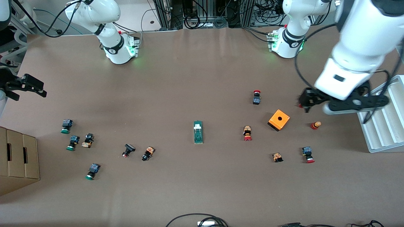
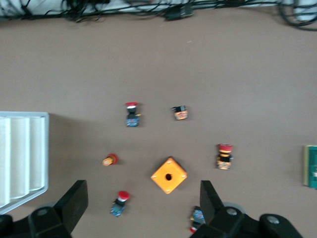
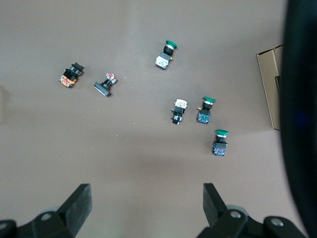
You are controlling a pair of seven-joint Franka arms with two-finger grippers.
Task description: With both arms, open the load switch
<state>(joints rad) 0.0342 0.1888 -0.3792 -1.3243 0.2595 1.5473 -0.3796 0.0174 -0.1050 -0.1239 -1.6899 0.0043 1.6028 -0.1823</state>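
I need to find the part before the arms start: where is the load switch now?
In the front view, the load switch lies flat near the table's middle, untouched, with a red push button beside it toward the left arm's end.

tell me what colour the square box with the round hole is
Orange square box, black underneath; clearest in the front view.

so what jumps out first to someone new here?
The bright orange cube box with a round hole, toward the left arm's end of the table. Then the narrow green load switch lying alone mid-table, untouched. The open left gripper hovers near the cube; the open right gripper hangs at the other end.
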